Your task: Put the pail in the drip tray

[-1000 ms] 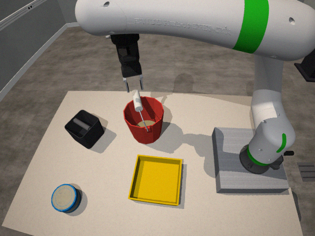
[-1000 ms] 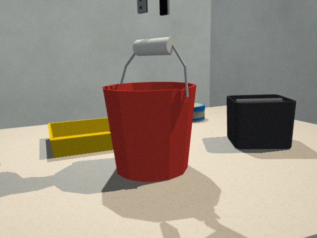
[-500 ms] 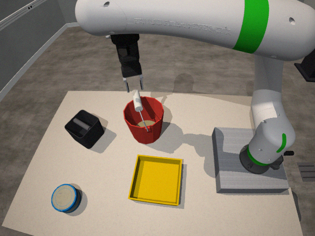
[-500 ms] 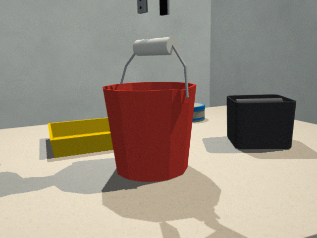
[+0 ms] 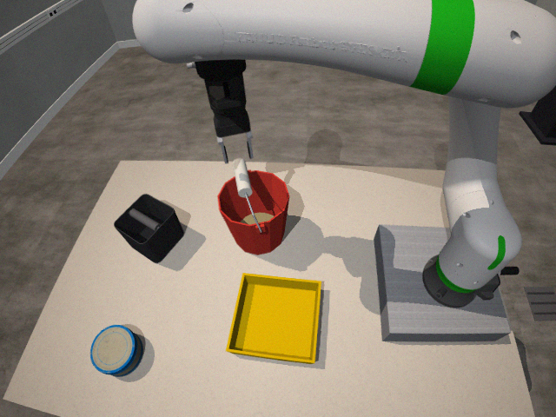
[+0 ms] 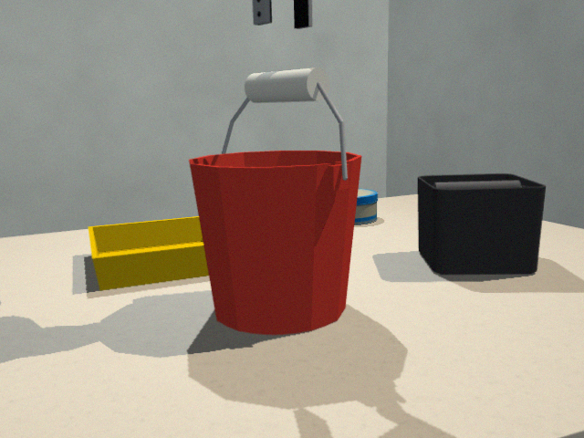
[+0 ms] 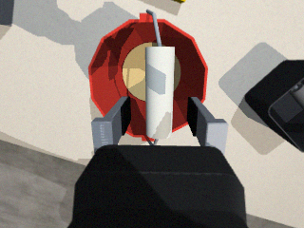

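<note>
The red pail [image 5: 258,237] [image 6: 278,245] [image 7: 102,85] stands upright on the table behind the tray. Its wire handle is raised, with the white grip [image 5: 242,179] [image 6: 283,86] [image 7: 160,95] on top. The yellow drip tray [image 5: 281,318] [image 6: 151,264] lies empty on the table; the pail hides part of it in the exterior view, and only a corner shows at the top of the wrist view. My gripper [image 5: 238,159] [image 6: 283,24] [image 7: 159,108] is open and empty, above the white grip. In the wrist view its fingers stand on either side of the grip's near half.
A black square bin [image 5: 162,237] [image 6: 481,226] [image 7: 273,95] with a grey bar stands beside the pail. A round tin with a blue rim [image 5: 114,350] [image 6: 367,207] stands left of the tray in the top view. The arm's grey base block [image 5: 417,323] is on the right.
</note>
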Tool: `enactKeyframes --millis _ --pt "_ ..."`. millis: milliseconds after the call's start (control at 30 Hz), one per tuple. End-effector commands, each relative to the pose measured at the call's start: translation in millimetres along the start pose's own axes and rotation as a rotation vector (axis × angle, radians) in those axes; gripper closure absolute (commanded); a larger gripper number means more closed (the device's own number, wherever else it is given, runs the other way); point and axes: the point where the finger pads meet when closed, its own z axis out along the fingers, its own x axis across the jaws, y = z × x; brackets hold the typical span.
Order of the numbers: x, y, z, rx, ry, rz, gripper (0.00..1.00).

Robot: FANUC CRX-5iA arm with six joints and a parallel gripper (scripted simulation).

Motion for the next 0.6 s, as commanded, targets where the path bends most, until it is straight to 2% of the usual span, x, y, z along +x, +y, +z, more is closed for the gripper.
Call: enactKeyframes --millis 0,567 --pt "0.1 0.3 -1.2 -0.002 0.002 0.0 0.0" --pt "0.2 0.2 5.4 -0.001 0.001 0.0 0.0"
